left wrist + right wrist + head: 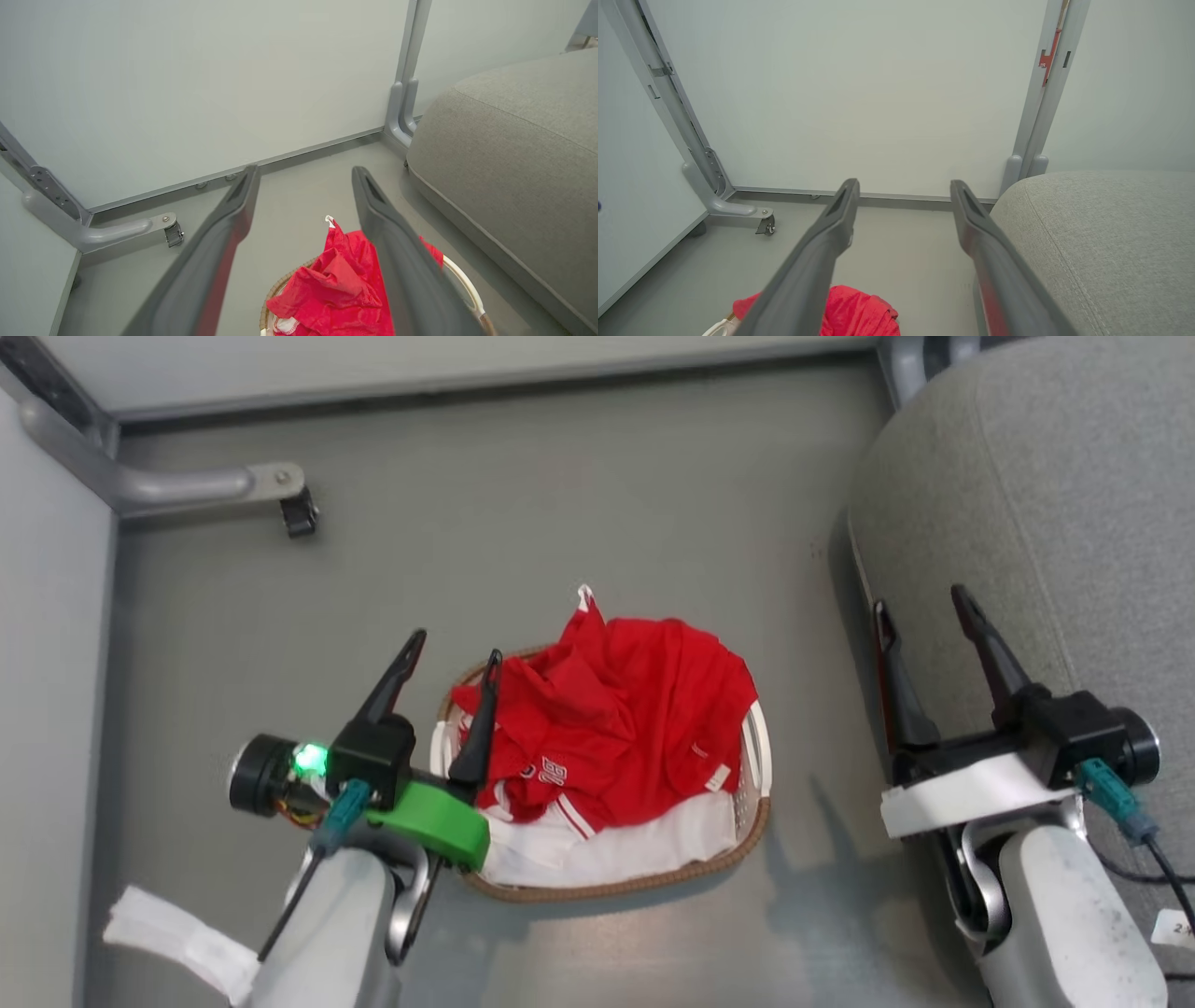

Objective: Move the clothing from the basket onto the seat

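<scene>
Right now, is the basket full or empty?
Full: red clothing is heaped in the basket, rising above its rim.

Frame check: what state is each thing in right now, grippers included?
basket: upright on the floor, loaded.
clothing: heaped in the basket, none lifted out.
seat: no clothing on its visible part.
left gripper: open, empty, over the basket's left rim.
right gripper: open, empty, by the seat's edge.

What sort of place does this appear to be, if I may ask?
Probably a staged test bay: pale partition panels on castor feet, a grey seat, a basket of red clothing.
</scene>
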{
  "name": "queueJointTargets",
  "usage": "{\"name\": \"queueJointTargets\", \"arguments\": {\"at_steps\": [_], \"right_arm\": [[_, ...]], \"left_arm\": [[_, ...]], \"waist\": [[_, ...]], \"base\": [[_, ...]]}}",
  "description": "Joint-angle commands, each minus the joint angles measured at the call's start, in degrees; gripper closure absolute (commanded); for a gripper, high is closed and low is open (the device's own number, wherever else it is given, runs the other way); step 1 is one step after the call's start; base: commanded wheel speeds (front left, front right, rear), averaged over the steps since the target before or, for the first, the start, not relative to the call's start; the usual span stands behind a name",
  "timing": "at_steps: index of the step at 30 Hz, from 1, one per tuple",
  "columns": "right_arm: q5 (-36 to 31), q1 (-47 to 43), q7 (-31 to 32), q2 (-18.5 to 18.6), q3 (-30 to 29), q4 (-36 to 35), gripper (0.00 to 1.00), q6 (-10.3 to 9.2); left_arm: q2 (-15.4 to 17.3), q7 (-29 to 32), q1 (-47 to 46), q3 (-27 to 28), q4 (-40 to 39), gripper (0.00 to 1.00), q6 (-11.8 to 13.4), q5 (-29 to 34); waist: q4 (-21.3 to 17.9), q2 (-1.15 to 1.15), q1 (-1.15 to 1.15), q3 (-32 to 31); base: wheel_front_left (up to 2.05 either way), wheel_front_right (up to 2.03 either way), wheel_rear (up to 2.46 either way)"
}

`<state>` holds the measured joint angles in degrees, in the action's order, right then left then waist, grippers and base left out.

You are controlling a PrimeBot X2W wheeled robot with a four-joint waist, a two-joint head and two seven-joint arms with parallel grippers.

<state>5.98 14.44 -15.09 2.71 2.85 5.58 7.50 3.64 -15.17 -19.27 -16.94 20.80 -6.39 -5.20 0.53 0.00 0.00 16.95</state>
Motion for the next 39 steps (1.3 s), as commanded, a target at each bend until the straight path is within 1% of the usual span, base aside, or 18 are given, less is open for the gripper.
{"name": "queueJointTargets", "arguments": {"at_steps": [1, 5, 9, 16, 23, 31, 32, 33, 34, 35, 39], "right_arm": [[0.4, 2.0, -0.1, 0.3, -0.2, -0.7, 0.00, -0.02], [1.4, 5.0, -0.1, 0.3, 0.2, -2.0, 0.00, -0.02], [2.5, 6.8, -0.1, 0.3, 0.7, -3.0, 0.00, -0.02], [4.0, 8.8, -0.1, 0.2, 1.8, -4.0, 0.00, -0.02], [5.6, 10.2, -0.1, 0.2, 3.3, -4.8, 0.00, -0.02], [6.7, 11.0, -0.1, 0.2, 4.8, -4.4, 0.00, -0.02], [6.8, 11.1, -0.1, 0.2, 5.0, -4.4, 0.00, -0.02], [6.7, 11.2, -0.1, 0.2, 5.2, -4.4, 0.00, -0.02], [6.8, 11.3, -0.1, 0.3, 5.3, -4.4, 0.00, -0.02], [6.8, 11.4, -0.1, 0.3, 5.3, -4.4, 0.00, -0.02], [6.2, 11.0, -0.1, 0.3, 4.7, -4.0, 0.00, -0.02]], "left_arm": [[0.9, 0.0, -3.2, -0.3, 1.9, 0.00, -0.2, 1.1], [2.0, 0.0, -8.4, -1.0, 8.3, 0.00, -0.6, 1.7], [2.8, 0.0, -12.8, -2.9, 14.5, 0.00, -0.8, 2.7], [4.1, 0.0, -20.0, -6.0, 24.3, 0.00, -1.1, 4.8], [5.3, 1.6, -27.2, -6.6, 34.6, 0.00, 1.3, 6.3], [5.1, 4.2, -32.3, -7.2, 42.1, 0.00, 2.4, 6.4], [5.1, 4.4, -32.7, -7.3, 42.9, 0.16, 2.4, 6.2], [5.0, 4.2, -33.1, -7.4, 43.4, 0.52, 2.4, 6.1], [4.9, 3.9, -33.4, -7.4, 43.8, 0.73, 2.3, 5.9], [4.9, 3.6, -33.6, -7.4, 44.1, 1.00, 2.2, 5.8], [4.1, 1.9, -33.3, -7.6, 44.8, 1.00, 1.5, 4.8]], "waist": [[-4.0, 0.00, 0.00, 10.1], [-6.7, 0.00, 0.00, 14.9], [-9.2, 0.00, 0.00, 18.8], [-12.6, 0.00, 0.00, 23.8], [-14.9, 0.00, 0.00, 27.1], [-15.7, 0.00, 0.00, 28.4], [-15.8, 0.00, 0.00, 28.5], [-15.9, 0.00, 0.00, 28.5], [-15.9, 0.00, 0.00, 28.5], [-15.9, 0.00, 0.00, 28.4], [-15.0, 0.00, 0.00, 27.3]], "base": [[0.00, 0.00, 0.00], [0.00, 0.00, 0.00], [0.00, 0.00, 0.00], [0.00, 0.00, 0.00], [0.00, 0.00, 0.00], [0.00, 0.00, 0.00], [0.00, 0.00, 0.00], [0.00, 0.00, 0.00], [0.00, 0.00, 0.00], [0.00, 0.00, 0.00], [0.00, 0.00, 0.00]]}}
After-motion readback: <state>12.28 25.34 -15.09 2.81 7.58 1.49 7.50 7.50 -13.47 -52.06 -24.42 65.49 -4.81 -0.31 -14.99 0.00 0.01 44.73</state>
